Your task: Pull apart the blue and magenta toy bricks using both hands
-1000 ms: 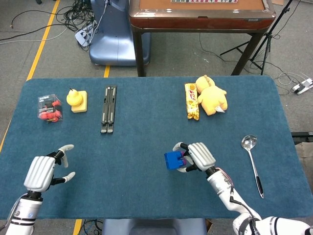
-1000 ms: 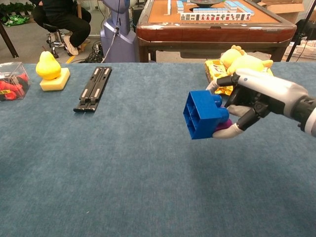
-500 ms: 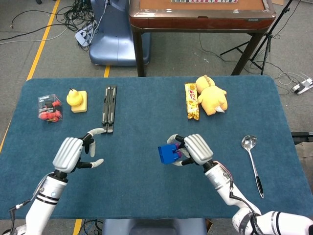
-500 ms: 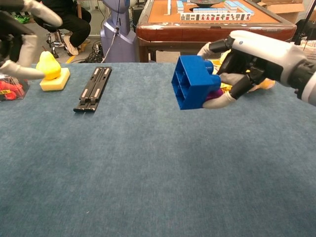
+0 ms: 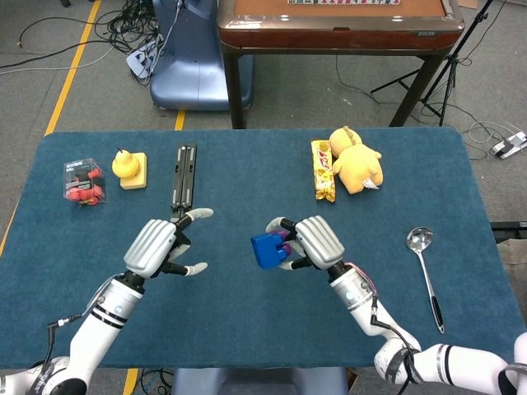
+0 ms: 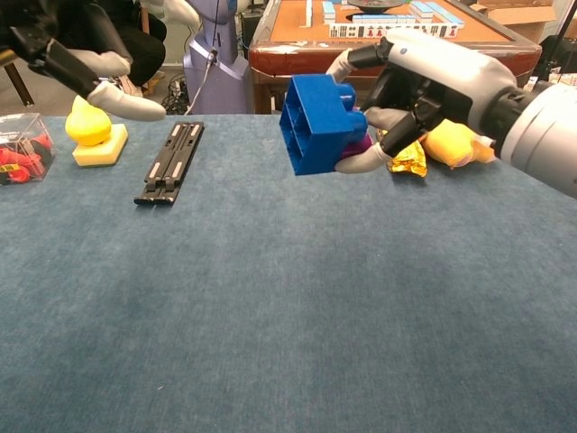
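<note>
My right hand (image 5: pixel 317 241) (image 6: pixel 424 77) holds the joined bricks in the air above the table's middle. The blue brick (image 5: pixel 266 249) (image 6: pixel 315 123) points left with its hollow underside showing in the chest view. The magenta brick (image 5: pixel 284 246) (image 6: pixel 359 146) is mostly hidden between the blue one and my fingers. My left hand (image 5: pixel 160 246) (image 6: pixel 81 54) hovers a short way to the left of the bricks, fingers spread and empty, not touching them.
A black folding bar (image 5: pixel 183 177) lies behind my left hand. A yellow pear on a sponge (image 5: pixel 129 168) and a clear box of red pieces (image 5: pixel 83 181) sit far left. A snack packet (image 5: pixel 323 169), a yellow plush toy (image 5: pixel 356 162) and a spoon (image 5: pixel 424 264) lie to the right.
My right hand has lifted the bricks and carried them leftward. My left hand has risen from the near left corner and moved right toward the bricks.
</note>
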Robot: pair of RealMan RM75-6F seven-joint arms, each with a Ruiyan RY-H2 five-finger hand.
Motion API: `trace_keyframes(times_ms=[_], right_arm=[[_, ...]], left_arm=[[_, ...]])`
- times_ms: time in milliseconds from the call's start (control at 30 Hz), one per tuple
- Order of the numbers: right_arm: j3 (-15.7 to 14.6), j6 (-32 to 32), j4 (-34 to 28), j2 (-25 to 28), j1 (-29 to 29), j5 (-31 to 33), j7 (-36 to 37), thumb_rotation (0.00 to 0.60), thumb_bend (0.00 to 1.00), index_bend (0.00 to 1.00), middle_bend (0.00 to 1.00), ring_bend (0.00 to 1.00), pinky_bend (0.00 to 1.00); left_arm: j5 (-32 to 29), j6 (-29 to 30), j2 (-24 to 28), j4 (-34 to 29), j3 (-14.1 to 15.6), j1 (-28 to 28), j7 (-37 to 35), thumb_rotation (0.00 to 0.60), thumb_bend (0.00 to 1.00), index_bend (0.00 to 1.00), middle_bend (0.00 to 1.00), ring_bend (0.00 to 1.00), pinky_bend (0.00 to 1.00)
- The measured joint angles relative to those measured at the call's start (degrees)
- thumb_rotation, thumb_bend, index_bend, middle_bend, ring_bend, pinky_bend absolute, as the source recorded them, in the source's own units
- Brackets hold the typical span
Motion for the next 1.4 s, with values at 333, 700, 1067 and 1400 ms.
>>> trace_keyframes(times_ms=[333,700,1067,1400], right_arm=[[0.0,3.7,5.7,-4.6,1.1,-3.4,3.3,0.6,0.09,0.51,1.0,1.0,1.0],[-0.4,8.2,12.7,-9.6,2.3,-7.4,8.1,0.6,0.09,0.52,1.0,1.0,1.0],[-0.4,8.7,14.2,-10.8,3.0,-7.2,9.6,0.6,0.09,0.52,1.0,1.0,1.0],[0.1,9.6,15.6,-11.9,3.2,-6.4,10.5,0.6,0.09,0.52,1.0,1.0,1.0]], left_arm=[[-2.4,-1.3,-1.6,0.5,-0.5,-3.9,0.5,0.6,0.02,0.23,1.0,0.96,1.0],[-7.8,-3.4,-1.4,0.1,0.0,-7.7,3.5,0.6,0.02,0.23,1.0,0.97,1.0],[-14.2,-2.3,-3.6,0.5,-0.6,-11.9,6.5,0.6,0.02,0.23,1.0,0.97,1.0],[-14.5,-0.7,-3.5,-0.4,0.8,-12.5,7.2,0.6,0.02,0.21,1.0,0.97,1.0]])
